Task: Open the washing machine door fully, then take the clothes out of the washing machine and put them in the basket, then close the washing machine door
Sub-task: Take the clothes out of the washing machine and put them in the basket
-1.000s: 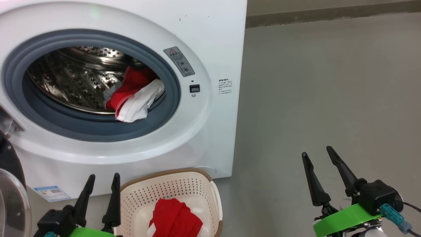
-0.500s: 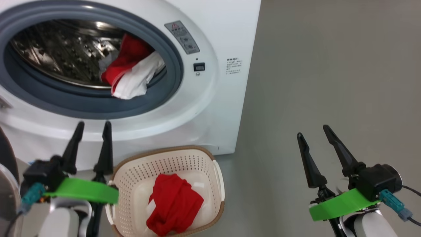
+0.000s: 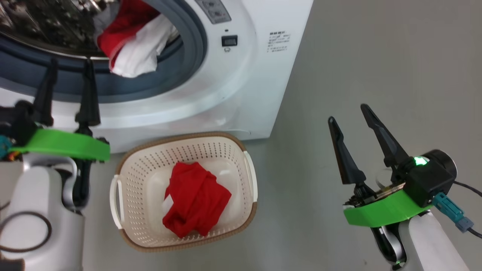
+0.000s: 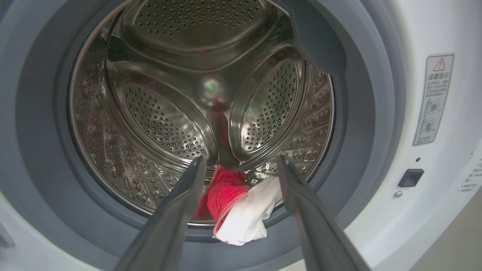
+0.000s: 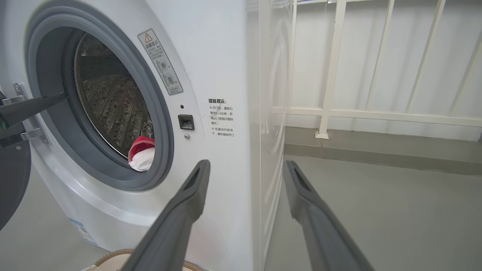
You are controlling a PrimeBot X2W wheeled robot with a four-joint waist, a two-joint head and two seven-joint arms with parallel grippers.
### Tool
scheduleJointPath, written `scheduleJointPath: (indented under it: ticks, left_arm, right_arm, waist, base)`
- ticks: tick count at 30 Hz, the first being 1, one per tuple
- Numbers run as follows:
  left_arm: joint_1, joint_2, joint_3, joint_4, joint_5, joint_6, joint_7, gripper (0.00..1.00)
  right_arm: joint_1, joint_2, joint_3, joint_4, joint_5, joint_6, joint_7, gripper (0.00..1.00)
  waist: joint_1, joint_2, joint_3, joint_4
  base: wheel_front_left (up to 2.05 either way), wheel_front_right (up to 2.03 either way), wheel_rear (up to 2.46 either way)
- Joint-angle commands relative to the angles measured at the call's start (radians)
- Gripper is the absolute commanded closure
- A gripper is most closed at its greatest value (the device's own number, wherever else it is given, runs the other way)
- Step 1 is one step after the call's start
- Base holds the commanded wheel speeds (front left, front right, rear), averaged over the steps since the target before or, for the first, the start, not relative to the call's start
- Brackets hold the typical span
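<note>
The washing machine (image 3: pixel 241 75) stands open. A red and white bundle of clothes (image 3: pixel 128 41) hangs over the drum's front lip and the grey rubber ring (image 3: pixel 177 71). My left gripper (image 3: pixel 69 64) is open in front of the ring's lower edge, left of that bundle. In the left wrist view its fingers (image 4: pixel 241 160) frame the clothes (image 4: pixel 237 207) from a distance, touching nothing. A red garment (image 3: pixel 196 203) lies in the basket (image 3: pixel 196 150) on the floor below. My right gripper (image 3: pixel 348 113) hangs open and empty over the floor at the right. The washing machine door (image 5: pixel 13 180) shows as a dark edge.
Bare grey floor (image 3: pixel 376 56) stretches to the right of the machine. A white railing (image 5: pixel 331 75) and wall stand behind it. The basket rim (image 5: pixel 113 259) sits just under the machine's front. The steel drum (image 4: pixel 169 94) behind the clothes holds nothing else.
The head camera has tilted down, so the whole picture has shifted up. My left gripper has moved forward from beside the basket to the drum opening. The right gripper stays open and level.
</note>
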Motion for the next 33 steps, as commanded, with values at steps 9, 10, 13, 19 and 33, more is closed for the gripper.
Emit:
scheduleJointPath:
  ticks: [9, 10, 13, 19, 33]
  left_arm:
    - [-0.199, 0.088, 0.023, 0.054, 0.002, -0.005, -0.012, 0.0]
    - [-0.22, 0.093, 0.019, 0.065, -0.008, -0.005, -0.012, 0.0]
    - [-0.277, 0.113, 0.003, 0.104, -0.051, -0.005, -0.012, 0.0]
    - [-0.383, 0.175, -0.089, 0.222, -0.183, -0.005, -0.007, 0.0]
    - [-0.524, 0.305, -0.308, 0.412, -0.279, -0.006, 0.21, 0.0]
  right_arm:
    - [-0.075, 0.001, 0.057, -0.053, 0.006, 0.006, -0.006, 0.0]
    - [-0.08, 0.001, 0.06, -0.053, 0.007, 0.006, -0.006, 0.0]
    - [-0.096, 0.001, 0.071, -0.055, 0.011, 0.006, -0.006, 0.0]
    - [-0.128, 0.001, 0.103, -0.052, 0.011, 0.006, -0.006, 0.0]
    - [-0.145, 0.001, 0.164, -0.046, 0.035, 0.006, -0.006, 0.0]
  waist:
    - [0.0, -0.0001, 0.174, -0.042]
    - [0.0, -0.0001, 0.186, -0.046]
    - [0.0, -0.0001, 0.215, -0.061]
    - [0.0, -0.0001, 0.26, -0.093]
    - [0.0, -0.0001, 0.269, -0.118]
  base:
    - [0.0, 0.0, 0.0]
    - [0.0, 0.0, 0.0]
    - [0.0, 0.0, 0.0]
    - [0.0, 0.0, 0.0]
    - [0.0, 0.0, 0.0]
